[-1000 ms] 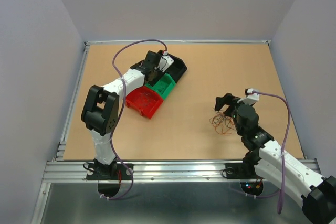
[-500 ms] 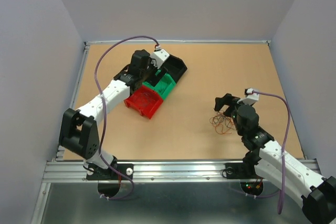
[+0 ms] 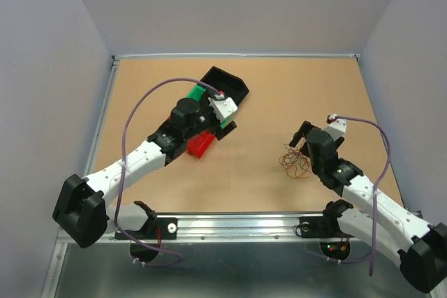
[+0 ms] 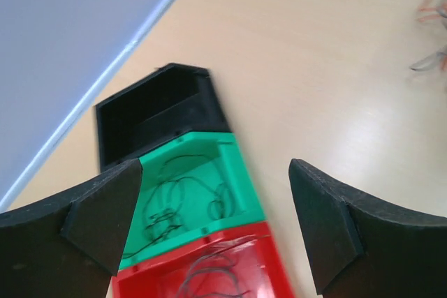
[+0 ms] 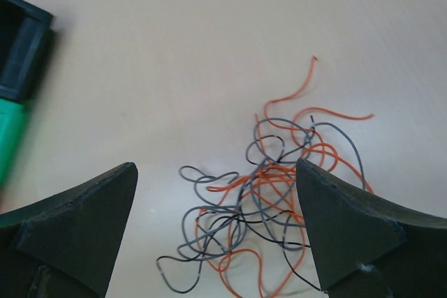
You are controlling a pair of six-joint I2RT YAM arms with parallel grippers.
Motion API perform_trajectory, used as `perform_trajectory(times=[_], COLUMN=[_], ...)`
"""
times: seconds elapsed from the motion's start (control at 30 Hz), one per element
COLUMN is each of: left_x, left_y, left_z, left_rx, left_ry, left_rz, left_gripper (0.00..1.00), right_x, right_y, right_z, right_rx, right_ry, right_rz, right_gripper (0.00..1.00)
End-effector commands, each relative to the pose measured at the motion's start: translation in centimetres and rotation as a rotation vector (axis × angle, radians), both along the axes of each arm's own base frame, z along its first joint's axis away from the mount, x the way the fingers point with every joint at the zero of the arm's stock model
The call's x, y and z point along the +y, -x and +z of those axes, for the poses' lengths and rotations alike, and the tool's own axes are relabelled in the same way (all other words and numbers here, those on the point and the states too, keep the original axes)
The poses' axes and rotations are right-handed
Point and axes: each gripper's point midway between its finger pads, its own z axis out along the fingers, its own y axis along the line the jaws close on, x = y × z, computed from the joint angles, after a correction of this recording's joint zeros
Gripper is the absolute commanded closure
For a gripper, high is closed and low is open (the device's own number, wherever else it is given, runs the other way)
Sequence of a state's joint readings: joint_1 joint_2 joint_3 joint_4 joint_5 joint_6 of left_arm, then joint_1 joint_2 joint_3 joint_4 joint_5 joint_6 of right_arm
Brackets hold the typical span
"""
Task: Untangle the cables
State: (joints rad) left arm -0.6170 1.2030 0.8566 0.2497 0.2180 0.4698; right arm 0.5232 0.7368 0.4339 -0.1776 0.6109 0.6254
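Finds the left pincer (image 4: 215, 169) spread wide, nothing between its jaws, hovering above the green bin (image 4: 244, 186) and red bin (image 4: 276, 263), with the black bin (image 4: 147, 109) beyond. Differs from 1 second ago: then sat over the black bin toward the far-left corner; now stretches higher and flatter, nearer the middle of the counter (image 3: 265, 95), partly hiding the 3 bins. Notes thin dark strands inside the green and red bins. Finds the right pincer (image 5: 215, 167) likewise fully spread and empty, directly above the cables (image 5: 272, 193), a loose orange, grey and black clump near the right edge, hardly shifted.
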Motion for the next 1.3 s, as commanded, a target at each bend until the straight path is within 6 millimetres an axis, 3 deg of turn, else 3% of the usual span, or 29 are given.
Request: perform_trajectory(times=[0.0,0.03,0.1,0.17,0.2,0.33,0.37,0.43,0.47,0.5,0.6,0.63,0.7,0.73,0.77,0.83,1.0,1.27], left_x=[-4.9,-6.7,-8.1,-9.9,-10.4,-10.8,-10.5,-9.8,-9.6,-9.1,-8.8,-8.9,-9.1,-9.1,-9.1,-9.3,-10.0,-10.0], left_y=[2.7,3.7,4.0,5.0,4.9,4.6,4.4,4.4,4.2,4.2,4.9,5.3,5.8,5.9,6.0,6.4,7.5,6.4], left_z=[-1.4,-2.9,-5.3,-5.9,-7.0,-7.5,-7.2,-7.1,-6.2,-4.9,-4.3,-4.1,-4.5,-4.7,-5.0,-5.7,-6.8,-7.9], left_rx=[-0.047,-0.035,-0.004,0.002,0.020,0.016,0.002,-0.017,-0.046,-0.077,-0.098,-0.101,-0.098,-0.099,-0.100,-0.091,-0.059,-0.047], left_ry=[-0.015,-0.050,-0.101,-0.115,-0.136,-0.129,-0.127,-0.122,-0.096,-0.073,-0.052,-0.048,-0.057,-0.064,-0.076,-0.092,-0.117,-0.154], left_rz=[-0.158,-0.193,-0.201,-0.239,-0.240,-0.228,-0.209,-0.184,-0.171,-0.161,-0.184,-0.206,-0.237,-0.248,-0.259,-0.290,-0.371,-0.327], left_gripper=[0.03,0.04,0.05,0.06,0.06,0.07,0.07,0.07,0.07,0.07,0.06,0.06,0.06,0.06,0.06,0.06,0.06,0.06], right_x=[-2.4,-2.7,-2.6,-2.7,-2.7,-1.4,-0.6,0.2,0.6,1.4,3.7,6.4,9.5,10.6,10.9,11.1,10.3,11.5], right_y=[-0.5,-0.7,-0.8,-0.8,-0.9,-2.1,-2.1,-2.5,-2.7,-2.9,-3.6,-4.3,-3.4,-3.6,-3.1,-2.4,-2.0,-1.9], right_z=[0.2,-0.1,-0.3,-1.1,-1.3,-3.0,-4.4,-5.3,-5.7,-6.2,-5.7,-3.1,-1.5,0.6,2.3,3.5,4.3,5.2], right_rx=[0.060,0.070,0.083,0.106,0.111,0.206,0.260,0.298,0.318,0.339,0.293,0.185,0.093,0.001,-0.057,-0.107,-0.147,-0.185], right_ry=[0.047,0.069,0.077,0.091,0.096,0.141,0.147,0.151,0.169,0.165,0.131,0.054,-0.041,-0.081,-0.108,-0.134,-0.141,-0.169], right_rz=[-0.190,-0.217,-0.215,-0.224,-0.229,-0.188,-0.155,-0.118,-0.094,-0.053,0.094,0.228,0.419,0.469,0.501,0.522,0.497,0.561], right_gripper=[0.00,0.00,0.00,0.00,0.00,0.02,0.03,0.17,0.23,0.38,0.82,0.99,0.99,1.00,1.00,0.99,0.99,0.99])
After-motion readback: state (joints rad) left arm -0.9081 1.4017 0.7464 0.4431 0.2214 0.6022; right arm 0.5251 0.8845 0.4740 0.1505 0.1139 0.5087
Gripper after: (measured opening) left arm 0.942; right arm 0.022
